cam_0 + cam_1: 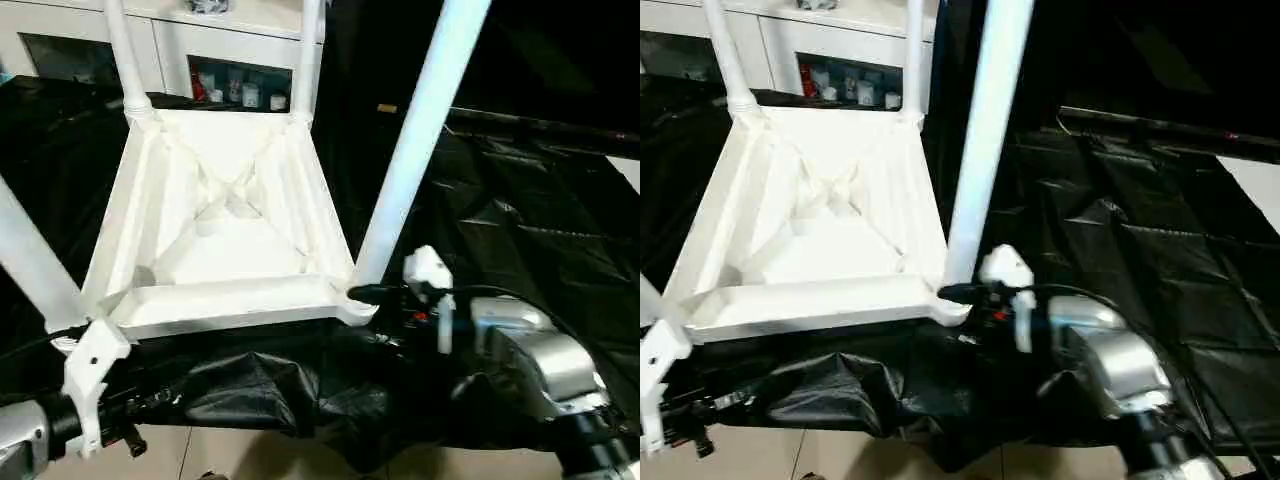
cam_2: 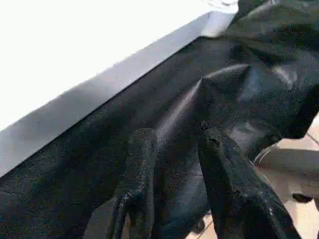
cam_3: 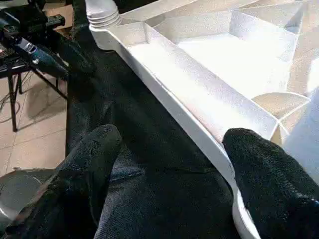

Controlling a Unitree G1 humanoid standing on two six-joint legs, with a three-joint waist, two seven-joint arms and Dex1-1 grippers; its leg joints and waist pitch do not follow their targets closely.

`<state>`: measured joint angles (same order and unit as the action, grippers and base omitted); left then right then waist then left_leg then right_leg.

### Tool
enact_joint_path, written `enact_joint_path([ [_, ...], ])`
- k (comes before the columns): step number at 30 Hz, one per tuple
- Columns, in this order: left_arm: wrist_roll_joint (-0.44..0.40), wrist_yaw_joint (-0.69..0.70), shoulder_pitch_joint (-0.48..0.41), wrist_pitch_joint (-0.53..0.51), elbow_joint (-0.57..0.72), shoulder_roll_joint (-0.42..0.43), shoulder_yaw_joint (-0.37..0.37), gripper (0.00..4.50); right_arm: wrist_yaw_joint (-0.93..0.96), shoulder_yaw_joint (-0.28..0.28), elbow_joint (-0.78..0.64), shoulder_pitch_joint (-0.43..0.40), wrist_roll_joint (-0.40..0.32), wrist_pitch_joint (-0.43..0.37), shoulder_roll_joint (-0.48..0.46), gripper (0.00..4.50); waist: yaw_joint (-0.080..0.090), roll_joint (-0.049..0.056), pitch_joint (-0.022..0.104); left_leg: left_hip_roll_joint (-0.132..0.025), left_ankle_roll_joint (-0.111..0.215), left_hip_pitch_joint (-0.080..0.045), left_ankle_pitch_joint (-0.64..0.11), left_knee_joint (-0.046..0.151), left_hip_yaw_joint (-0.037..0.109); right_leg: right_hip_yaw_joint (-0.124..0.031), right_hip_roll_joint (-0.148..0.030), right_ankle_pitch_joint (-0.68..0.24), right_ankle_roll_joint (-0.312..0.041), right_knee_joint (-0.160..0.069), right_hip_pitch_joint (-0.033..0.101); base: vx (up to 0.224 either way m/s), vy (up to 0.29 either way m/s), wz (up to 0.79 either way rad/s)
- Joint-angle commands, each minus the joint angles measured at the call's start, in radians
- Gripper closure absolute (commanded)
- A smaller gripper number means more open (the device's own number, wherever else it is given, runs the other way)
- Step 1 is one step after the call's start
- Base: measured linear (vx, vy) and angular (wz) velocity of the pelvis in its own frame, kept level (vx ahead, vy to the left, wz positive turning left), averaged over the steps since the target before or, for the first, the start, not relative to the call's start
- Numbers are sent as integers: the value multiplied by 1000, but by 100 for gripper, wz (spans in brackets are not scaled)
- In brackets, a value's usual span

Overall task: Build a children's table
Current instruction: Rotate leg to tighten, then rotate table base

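The white tabletop (image 1: 220, 250) lies upside down on a black sheet, ribbed underside up. Legs rise from its corners: far left leg (image 1: 122, 50), far right leg (image 1: 308, 50), near right leg (image 1: 415, 140), near left leg (image 1: 30, 260). My right gripper (image 3: 179, 164) is open at the near right corner socket (image 1: 358, 305). Its fingers stand wide apart and one finger (image 3: 264, 174) lies over the tabletop's front rim (image 3: 189, 94). My left gripper (image 2: 182, 164) is open over the black sheet, just below the tabletop's front edge (image 2: 75, 104), with nothing between its fingers.
A white glass-door cabinet (image 1: 200, 40) stands behind the table. The crumpled black sheet (image 1: 520, 200) covers the surface and hangs over the near edge above tiled floor (image 1: 250, 455). A black stand with gear (image 3: 20, 55) is off to one side.
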<state>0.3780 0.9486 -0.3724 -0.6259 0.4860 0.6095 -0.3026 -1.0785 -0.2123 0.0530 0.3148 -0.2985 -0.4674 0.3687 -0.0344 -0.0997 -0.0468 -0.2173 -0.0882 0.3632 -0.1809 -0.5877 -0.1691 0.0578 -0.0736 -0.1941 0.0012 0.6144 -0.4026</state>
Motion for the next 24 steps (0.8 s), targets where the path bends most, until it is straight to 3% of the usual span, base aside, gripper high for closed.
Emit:
enact_joint_path([
  [1, 18, -8, -9, 6, 24, 2, -7, 290, -4, -13, 9, 8, 17, 6, 25, 75, -1, 23, 36, -19, -17, -14, -352, 84, 1, -44, -41, -333, -135, -82, 24, 0, 0, 0],
  [5, 25, -8, -39, 16, 34, -4, -14, 290, -20, -26, 27, 4, 41, 28, 43, 75, 1, 17, 38, -19, -17, -11, -338, 83, 0, -44, -40, -315, -129, -82, 26, 0, 0, 0],
  [11, 12, -11, -69, 67, 6, -15, -28, 290, -6, -29, 52, 10, 53, 54, 41, 75, 2, 12, 39, -18, -23, -14, -390, 82, 2, -44, -38, -352, -113, -88, 21, 0, 0, 0],
  [18, 21, -17, -93, 88, -4, 0, -39, 290, 67, -51, 83, 27, 104, 95, 9, 75, 4, 15, 37, -16, -32, -15, -421, 83, 5, -43, -38, -401, -100, -92, 17, 0, 0, 0],
  [19, 23, -14, -95, 91, -8, 6, -43, 290, 73, -54, 88, 27, 108, 101, 6, 75, 3, 20, 37, -17, -35, -15, -427, 84, 7, -43, -38, -400, -100, -92, 17, 0, 0, 0],
  [24, 38, -42, -46, 79, -21, 18, -70, 290, 104, -48, 88, 34, 115, 112, -13, 75, 3, 15, 34, -15, -41, -21, -463, 84, 8, -42, -37, -443, -90, -96, 12, 0, 0, 0],
])
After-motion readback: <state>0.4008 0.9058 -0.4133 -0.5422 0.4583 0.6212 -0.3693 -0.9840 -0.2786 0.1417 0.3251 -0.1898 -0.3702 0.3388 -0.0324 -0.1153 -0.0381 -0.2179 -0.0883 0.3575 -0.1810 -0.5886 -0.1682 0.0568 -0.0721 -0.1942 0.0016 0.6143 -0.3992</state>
